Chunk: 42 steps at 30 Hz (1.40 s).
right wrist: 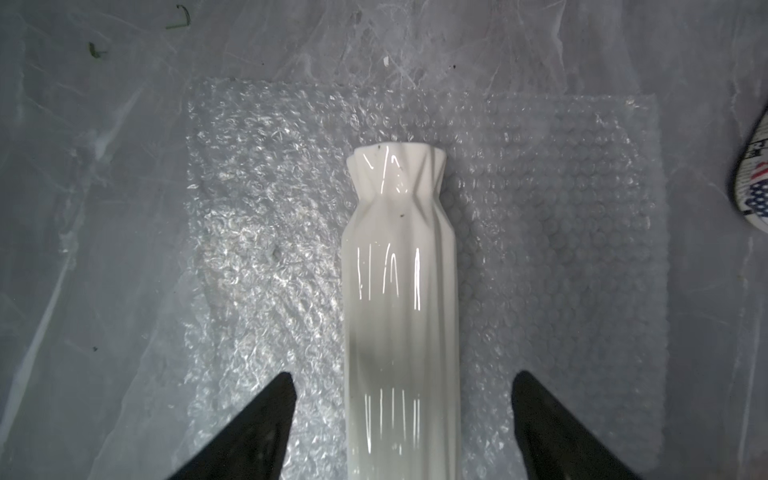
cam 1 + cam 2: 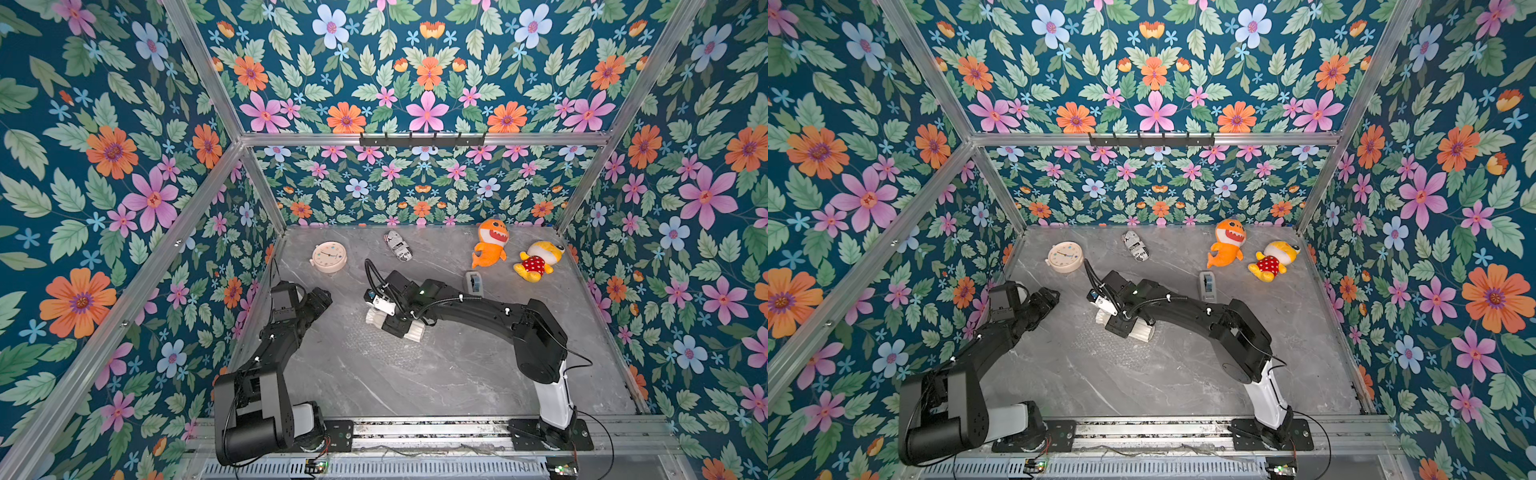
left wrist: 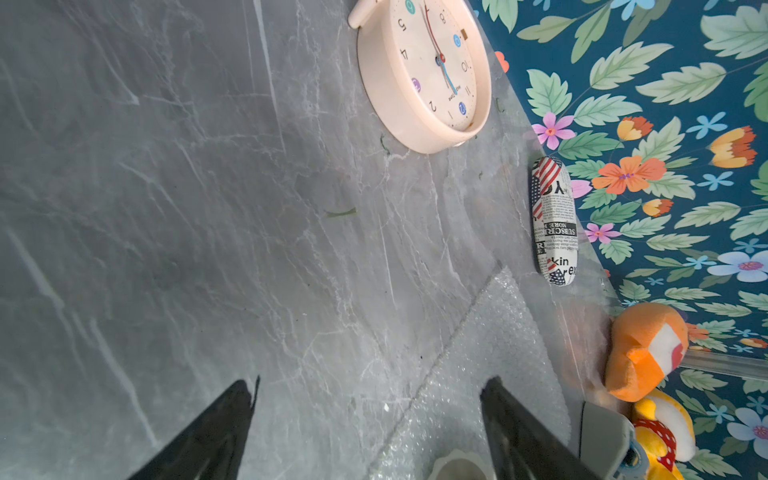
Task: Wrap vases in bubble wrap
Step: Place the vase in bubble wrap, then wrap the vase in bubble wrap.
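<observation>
Right tool (image 1: pixel 403 376) stands wide astride the vase (image 1: pixel 401 270), clear of it; left tool (image 3: pixel 370 382) is wide and empty. The vase may roll off the wrap (image 1: pixel 561 249) if nudged.

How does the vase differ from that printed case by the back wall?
The vase is plain glossy cream-white with ribs; the printed case carries newspaper and flag print. The vase narrows to a neck with a flared rim; the case is a round-ended capsule. The vase lies on the bubble wrap, between the fingers of the open right gripper; the case lies on the bare table. Both lie on their sides.
</observation>
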### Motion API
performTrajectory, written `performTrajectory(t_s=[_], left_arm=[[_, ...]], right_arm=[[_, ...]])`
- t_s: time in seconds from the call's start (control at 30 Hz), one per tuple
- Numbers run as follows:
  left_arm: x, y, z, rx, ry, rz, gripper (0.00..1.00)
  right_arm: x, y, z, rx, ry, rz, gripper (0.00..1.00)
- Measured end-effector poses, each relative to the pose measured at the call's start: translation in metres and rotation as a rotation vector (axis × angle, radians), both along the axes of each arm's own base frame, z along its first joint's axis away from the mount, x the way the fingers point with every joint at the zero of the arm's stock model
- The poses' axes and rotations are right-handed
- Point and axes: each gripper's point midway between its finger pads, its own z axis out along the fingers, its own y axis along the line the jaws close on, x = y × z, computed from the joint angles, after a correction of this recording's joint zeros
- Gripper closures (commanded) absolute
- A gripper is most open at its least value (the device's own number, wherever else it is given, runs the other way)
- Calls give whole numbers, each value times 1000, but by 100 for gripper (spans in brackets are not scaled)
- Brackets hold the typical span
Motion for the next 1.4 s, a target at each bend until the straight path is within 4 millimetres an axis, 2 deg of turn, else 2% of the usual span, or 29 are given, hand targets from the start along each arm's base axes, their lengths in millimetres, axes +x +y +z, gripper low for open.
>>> performTrajectory(t_s=[0.13, 0.2, 0.27, 0.33, 0.5, 0.7, 0.87, 1.0, 1.07, 1.27, 1.4], left_arm=[[-5, 2, 1, -2, 13, 8, 12], [-7, 4, 1, -1, 19, 16, 12], [-9, 7, -2, 5, 33, 30, 12], [-11, 9, -4, 3, 43, 38, 12], [-17, 9, -5, 0, 51, 49, 12], [-21, 9, -2, 2, 45, 52, 12], [-23, 11, -5, 2, 60, 59, 12], [-24, 13, -3, 1, 60, 64, 12], [-23, 13, 0, 2, 58, 64, 12], [-24, 13, 15, 8, 15, 63, 12], [-25, 13, 15, 13, 13, 64, 12]], right_arm=[[-28, 5, 5, -3, -9, 58, 23], [-45, 12, -3, -2, 0, 98, 29], [-61, 18, -19, -19, 28, 133, 37], [-66, 21, -33, -39, 44, 146, 40], [-75, 29, -54, -60, 63, 161, 41], [-79, 29, -66, -57, 69, 157, 42], [-77, 30, -82, -62, 61, 146, 50], [-69, 37, -83, -42, 26, 134, 63], [-65, 40, -83, -41, 3, 128, 73], [-56, 33, -83, -75, -40, 100, 96], [-54, 30, -78, -85, -52, 94, 100]])
